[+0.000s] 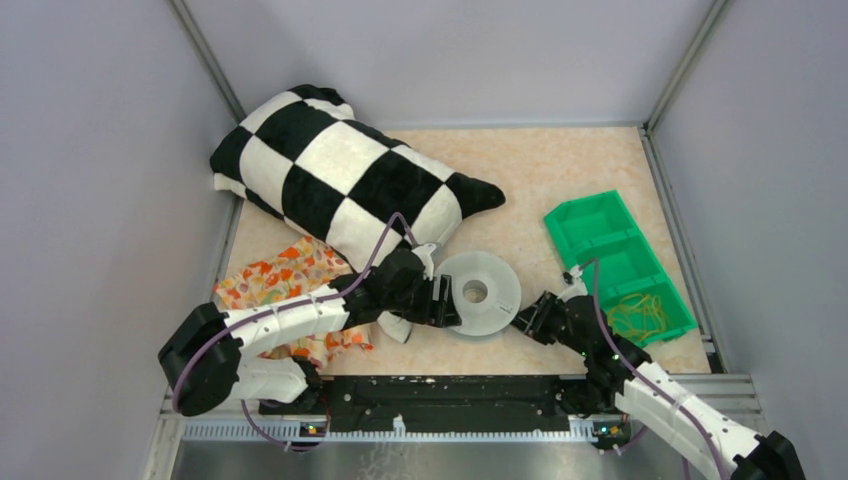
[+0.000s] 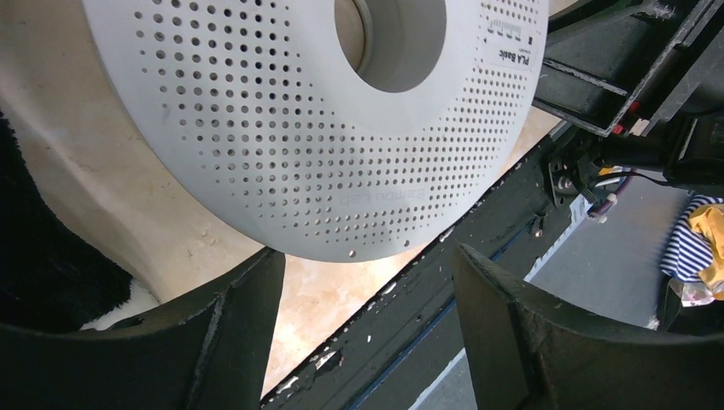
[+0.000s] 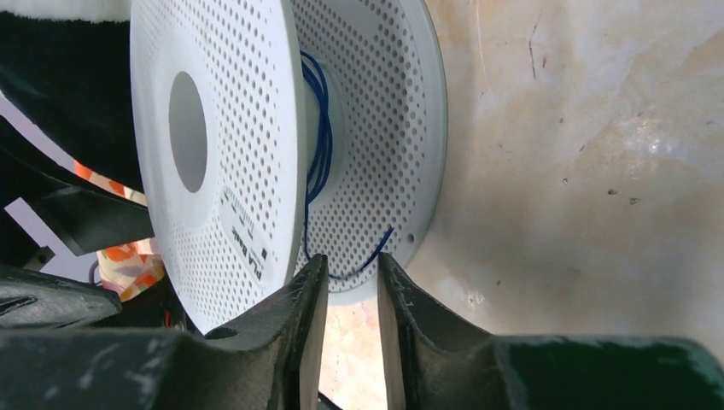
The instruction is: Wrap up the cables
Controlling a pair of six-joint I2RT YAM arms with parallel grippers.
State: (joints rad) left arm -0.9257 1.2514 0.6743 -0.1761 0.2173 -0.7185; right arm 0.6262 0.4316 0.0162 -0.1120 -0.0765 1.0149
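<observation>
A pale grey perforated spool (image 1: 490,310) lies on the table between my two grippers. The cable (image 3: 318,128) is a thin dark blue wire wound round the spool's hub between the two flanges. Its loose end loops down to the rim, just past my right fingertips. My right gripper (image 3: 352,259) sits at the spool's (image 3: 230,128) right rim (image 1: 527,318), jaws a narrow gap apart with nothing pinched. My left gripper (image 2: 369,252) is wide open at the spool's (image 2: 282,128) left rim (image 1: 447,300), the flange edge just beyond its fingertips. The cable does not show in the top or left wrist views.
A black-and-white checked pillow (image 1: 340,170) lies at the back left, against my left arm. A floral cloth (image 1: 285,275) lies under that arm. A green bin (image 1: 615,265) at the right holds yellow rubber bands (image 1: 640,312). A black rail (image 1: 450,395) runs along the near edge.
</observation>
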